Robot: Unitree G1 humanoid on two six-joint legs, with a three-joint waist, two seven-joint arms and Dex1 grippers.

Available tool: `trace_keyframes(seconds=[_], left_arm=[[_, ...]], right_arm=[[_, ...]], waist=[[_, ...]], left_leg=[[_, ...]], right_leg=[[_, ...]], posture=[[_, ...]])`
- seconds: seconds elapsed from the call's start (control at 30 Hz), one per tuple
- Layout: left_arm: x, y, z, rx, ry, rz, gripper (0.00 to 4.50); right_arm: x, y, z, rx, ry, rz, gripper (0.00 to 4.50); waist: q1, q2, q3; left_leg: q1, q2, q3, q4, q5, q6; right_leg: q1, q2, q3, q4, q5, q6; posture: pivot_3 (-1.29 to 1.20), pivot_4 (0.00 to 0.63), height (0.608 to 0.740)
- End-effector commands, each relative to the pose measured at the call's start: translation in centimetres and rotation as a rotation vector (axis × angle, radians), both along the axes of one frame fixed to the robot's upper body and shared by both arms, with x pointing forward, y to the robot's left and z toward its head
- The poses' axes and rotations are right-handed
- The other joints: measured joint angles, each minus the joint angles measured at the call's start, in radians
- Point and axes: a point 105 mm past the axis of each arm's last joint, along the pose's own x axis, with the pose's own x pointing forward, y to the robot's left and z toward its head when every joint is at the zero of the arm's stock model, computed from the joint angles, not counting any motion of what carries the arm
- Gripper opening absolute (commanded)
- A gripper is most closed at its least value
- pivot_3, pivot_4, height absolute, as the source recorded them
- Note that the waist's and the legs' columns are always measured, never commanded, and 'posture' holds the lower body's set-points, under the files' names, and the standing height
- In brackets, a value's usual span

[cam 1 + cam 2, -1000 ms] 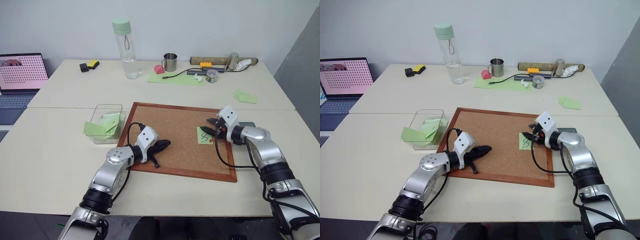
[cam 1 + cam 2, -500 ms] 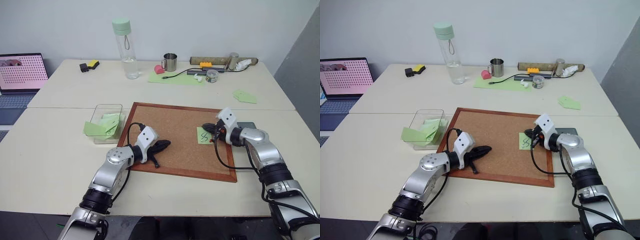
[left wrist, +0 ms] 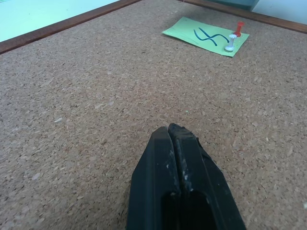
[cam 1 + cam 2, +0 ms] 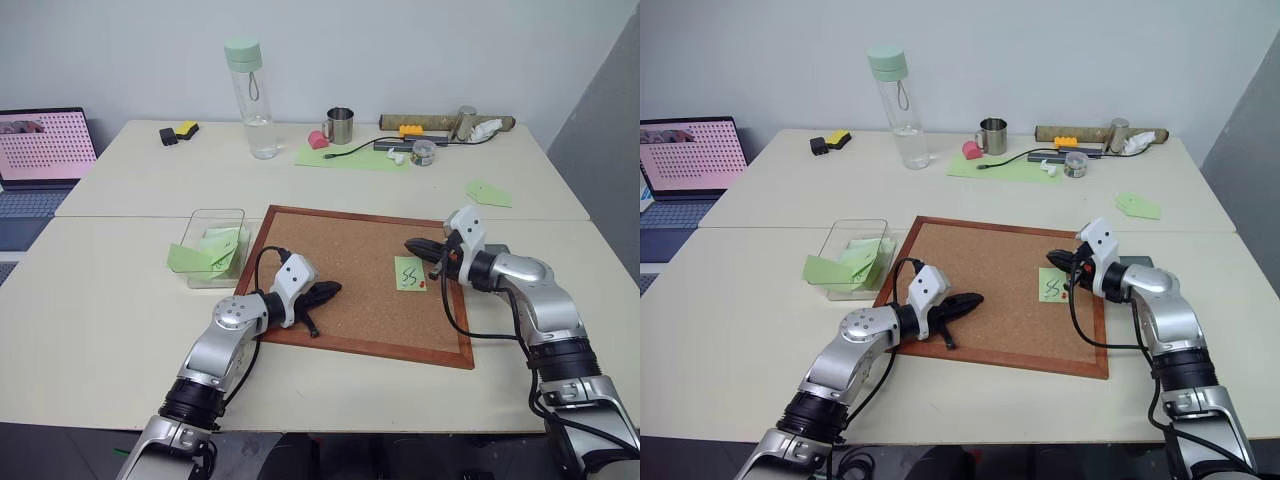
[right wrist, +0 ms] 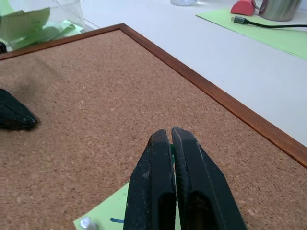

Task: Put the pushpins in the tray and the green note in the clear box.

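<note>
The right end effector (image 5: 171,135) has its two black fingers pressed together, hovering just above the cork board (image 4: 340,240) at the far edge of the green note (image 4: 408,273). A thin green sliver shows in the seam between the fingers; whether that is a pin or the paper below is hard to tell. The left end effector (image 3: 169,129) is also closed, empty, its tips low over bare cork well apart from the note.

The note is a small pale green square with a dark squiggle like "SS", lying flat on the board near its right frame. A red pushpin (image 3: 238,26) and a whitish pushpin (image 3: 231,42) stand side by side along one edge of it; from the head views they are mere specks.

The dark grey tray (image 4: 1137,262) sits on the desk (image 4: 100,290) just off the board's right side, mostly hidden behind the right arm. The clear box (image 4: 215,213) stands beside the board's left edge, with plain green notes inside and spilling over its wall.
</note>
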Motion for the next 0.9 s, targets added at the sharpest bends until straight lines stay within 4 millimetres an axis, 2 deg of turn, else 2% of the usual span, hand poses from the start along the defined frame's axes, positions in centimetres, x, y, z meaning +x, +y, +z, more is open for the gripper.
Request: trace_keyframes(seconds=[0.03,0.17,0.27,0.37,0.5,0.6,0.7,0.9], left_arm=[[-0.7,0.3,-2.9,0.054,0.102,0.013,0.0],[-0.8,0.2,-2.9,0.055,0.102,0.012,0.0],[-0.7,0.2,-2.9,0.058,0.097,0.012,0.0],[-0.6,0.3,-2.8,0.057,0.092,0.017,0.0],[-0.4,0.3,-2.6,0.053,0.088,0.02,0.0],[-0.2,0.2,-2.5,0.052,0.083,0.017,0.0],[-0.1,0.1,-2.4,0.052,0.079,0.012,0.0],[-0.1,0.1,-2.2,0.049,0.075,0.014,0.0]], right_arm=[[-0.4,-0.6,2.3,0.026,-0.07,-0.02,0.04],[-0.7,-3.1,3.0,-0.042,-0.082,-0.107,0.04],[-1.0,-6.0,2.7,-0.141,-0.083,-0.205,0.04],[-1.5,-9.0,2.0,-0.216,-0.061,-0.317,0.04],[-2.0,-10.7,0.4,-0.276,-0.022,-0.393,0.04],[-1.7,-11.6,-0.5,-0.292,-0.009,-0.447,0.56],[-1.6,-11.9,-1.0,-0.301,-0.009,-0.463,1.27],[-1.6,-12.2,-0.3,-0.302,-0.049,-0.478,2.5]], waist=[[0.0,0.0,0.0],[0.002,0.0,0.0],[0.003,0.001,-0.001],[0.003,0.001,-0.002],[0.003,0.002,-0.002],[0.002,0.003,-0.003],[0.003,0.003,-0.003],[0.003,0.003,-0.003]], left_leg=[[0.0,0.0,0.0,0.0,0.0,0.0],[0.0,0.0,0.0,0.0,0.0,0.0],[0.0,0.0,0.0,0.0,0.0,0.0],[0.0,0.0,0.0,0.0,0.0,0.0],[0.0,0.0,0.001,0.0,0.0,0.0],[0.001,0.0,0.001,0.0,0.0,0.0],[0.002,0.0,0.001,0.0,0.0,0.0],[0.002,0.0,0.001,0.0,0.0,0.0]], right_leg=[[0.0,0.0,0.0,0.0,0.0,0.0],[0.0,0.0,0.0,0.0,0.0,0.0],[0.0,0.0,0.0,0.0,0.0,0.0],[0.0,0.0,0.0,0.0,0.0,0.0],[0.001,0.0,0.0,0.0,0.0,0.0],[0.002,0.0,0.0,0.0,0.0,0.0],[0.002,0.0,0.0,0.0,0.0,0.0],[0.002,0.0,0.0,0.0,0.0,0.0]], posture=[[0.0,0.15,0.74],[0.0,0.15,0.74],[0.0,0.15,0.74],[0.0,0.15,0.74],[0.0,0.15,0.74],[0.0,0.15,0.74],[0.0,0.15,0.74],[0.0,0.15,0.74]])
